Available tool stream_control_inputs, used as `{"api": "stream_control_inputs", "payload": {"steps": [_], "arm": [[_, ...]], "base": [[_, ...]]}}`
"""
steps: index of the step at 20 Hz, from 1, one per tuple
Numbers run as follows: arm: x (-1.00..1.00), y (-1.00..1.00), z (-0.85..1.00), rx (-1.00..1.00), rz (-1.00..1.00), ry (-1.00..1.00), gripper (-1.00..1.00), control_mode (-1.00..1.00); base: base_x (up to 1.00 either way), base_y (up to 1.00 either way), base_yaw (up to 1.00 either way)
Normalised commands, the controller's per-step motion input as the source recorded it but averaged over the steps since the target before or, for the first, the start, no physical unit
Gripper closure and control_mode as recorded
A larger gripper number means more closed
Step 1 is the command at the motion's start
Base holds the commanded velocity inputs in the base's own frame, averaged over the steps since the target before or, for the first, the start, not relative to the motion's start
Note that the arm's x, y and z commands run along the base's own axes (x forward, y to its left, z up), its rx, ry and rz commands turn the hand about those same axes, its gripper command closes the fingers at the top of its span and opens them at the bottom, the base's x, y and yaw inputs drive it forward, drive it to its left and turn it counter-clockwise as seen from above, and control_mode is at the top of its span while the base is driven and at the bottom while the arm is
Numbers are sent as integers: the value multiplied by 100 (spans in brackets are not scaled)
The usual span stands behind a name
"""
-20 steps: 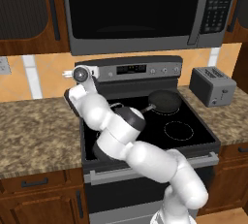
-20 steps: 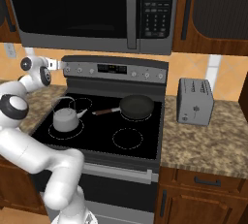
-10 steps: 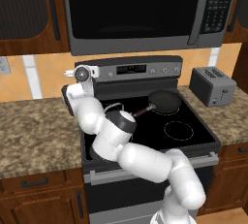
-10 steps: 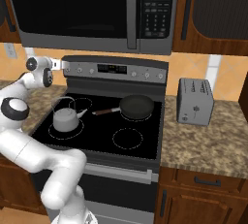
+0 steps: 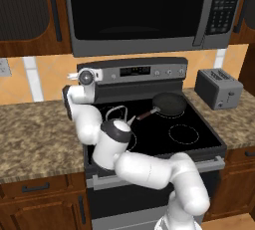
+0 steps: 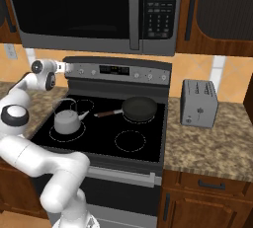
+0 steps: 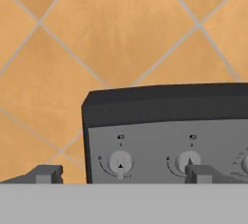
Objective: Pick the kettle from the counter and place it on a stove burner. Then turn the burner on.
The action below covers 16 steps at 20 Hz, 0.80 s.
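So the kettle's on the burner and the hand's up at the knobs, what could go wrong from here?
Wrong knob: the open gripper spans two dials, the leftmost knob and the second knob, so it could light a burner other than the one under the kettle. Missed grip: one fingertip sits off the control panel edge, so closing may slip.

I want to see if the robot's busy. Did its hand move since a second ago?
Yes, a little. In the right base view the hand has edged right, closer to the left end of the stove's control panel. The kettle sits on its burner.
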Motion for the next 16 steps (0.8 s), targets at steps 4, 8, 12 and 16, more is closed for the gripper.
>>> {"api": "stream_control_inputs", "payload": {"steps": [4,8,12,16], "arm": [[11,4,-9,-1,0,-1,-100,-100],[21,13,-5,-1,0,-2,-100,-100],[20,12,-12,-2,0,-1,-100,-100],[16,3,-14,-2,0,-1,-100,-100]], "base": [[0,0,0],[0,0,0],[0,0,0],[0,0,0]]}}
